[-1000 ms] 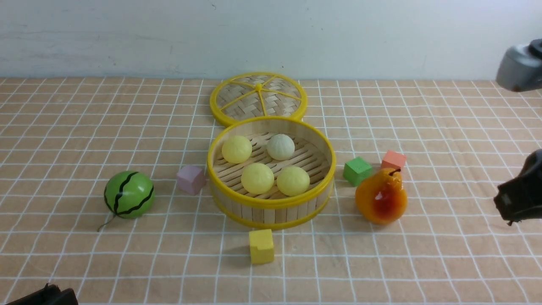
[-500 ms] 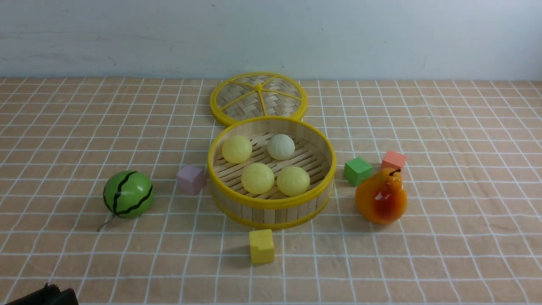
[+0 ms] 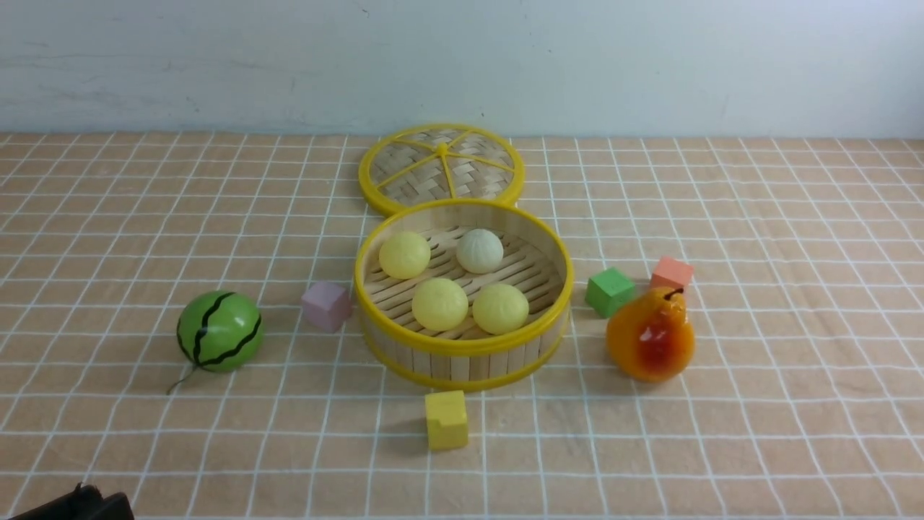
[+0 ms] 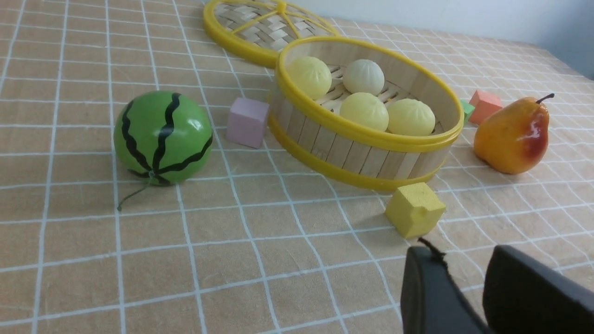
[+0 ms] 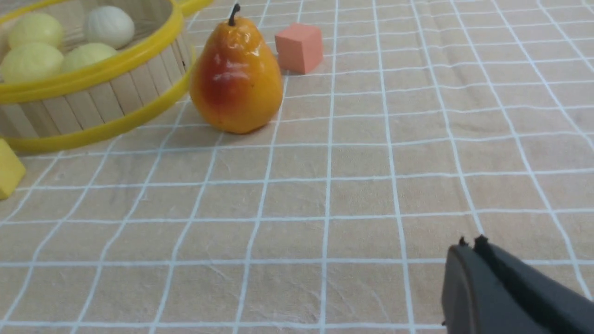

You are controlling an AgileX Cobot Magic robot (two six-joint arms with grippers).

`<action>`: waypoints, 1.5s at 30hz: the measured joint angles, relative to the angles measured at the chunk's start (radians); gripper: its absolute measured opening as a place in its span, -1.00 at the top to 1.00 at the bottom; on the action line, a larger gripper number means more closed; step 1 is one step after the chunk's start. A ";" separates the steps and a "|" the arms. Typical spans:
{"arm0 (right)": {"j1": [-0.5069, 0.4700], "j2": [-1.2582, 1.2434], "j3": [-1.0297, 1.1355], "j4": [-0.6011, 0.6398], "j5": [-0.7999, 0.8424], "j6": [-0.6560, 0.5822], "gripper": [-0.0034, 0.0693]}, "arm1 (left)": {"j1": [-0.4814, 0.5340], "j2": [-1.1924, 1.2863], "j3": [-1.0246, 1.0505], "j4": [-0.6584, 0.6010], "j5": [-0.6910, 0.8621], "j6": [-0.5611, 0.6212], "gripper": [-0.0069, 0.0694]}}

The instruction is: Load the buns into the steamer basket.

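Observation:
Several buns lie in the steamer basket (image 3: pixel 462 348): three pale yellow buns (image 3: pixel 439 304) (image 3: pixel 500 308) (image 3: pixel 404 254) and one off-white bun (image 3: pixel 479 250). The left wrist view shows the same basket (image 4: pixel 357 155) with the buns (image 4: pixel 364 110) inside. My left gripper (image 4: pixel 461 254) hovers well above the table at the front left corner, open, with nothing between its fingers. Only a dark corner of it (image 3: pixel 79 502) shows in the front view. My right gripper (image 5: pixel 471 246) is shut and empty, over bare cloth well to the right of the pear; the front view does not show it.
The woven lid (image 3: pixel 440 167) lies flat behind the basket. A watermelon ball (image 3: pixel 219 331) and a pink cube (image 3: pixel 326 305) sit to the basket's left. A yellow cube (image 3: pixel 445 419) is in front. A green cube (image 3: pixel 610 291), an orange cube (image 3: pixel 671 274) and a pear (image 3: pixel 650 336) stand to the right.
One second ago the right arm showed at the front view's right edge; it has since drawn out of that view. The buns, the basket and the left gripper have not moved.

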 joint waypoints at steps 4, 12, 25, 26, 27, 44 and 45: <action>0.000 0.000 -0.001 0.002 0.003 0.007 0.93 | 0.000 0.000 0.000 0.000 0.002 0.000 0.33; 0.000 0.000 -0.001 0.002 0.004 0.010 0.93 | 0.000 0.000 0.000 0.000 0.002 0.000 0.31; 0.000 0.000 -0.001 0.002 0.004 0.012 0.92 | 0.000 0.000 0.000 0.001 0.002 0.000 0.29; 0.000 0.000 -0.001 0.002 0.004 0.012 0.92 | 0.000 0.000 0.000 0.009 0.000 0.000 0.29; 0.000 0.000 -0.001 0.002 0.004 0.012 0.92 | 0.000 0.000 0.004 0.033 -0.015 0.000 0.29; 0.000 -0.001 -0.001 0.002 0.005 0.012 0.88 | 0.276 -0.215 0.177 0.155 0.119 -0.232 0.85; 0.000 -0.001 -0.001 0.002 0.005 0.012 0.88 | 0.276 -0.215 0.177 0.153 0.123 -0.232 0.85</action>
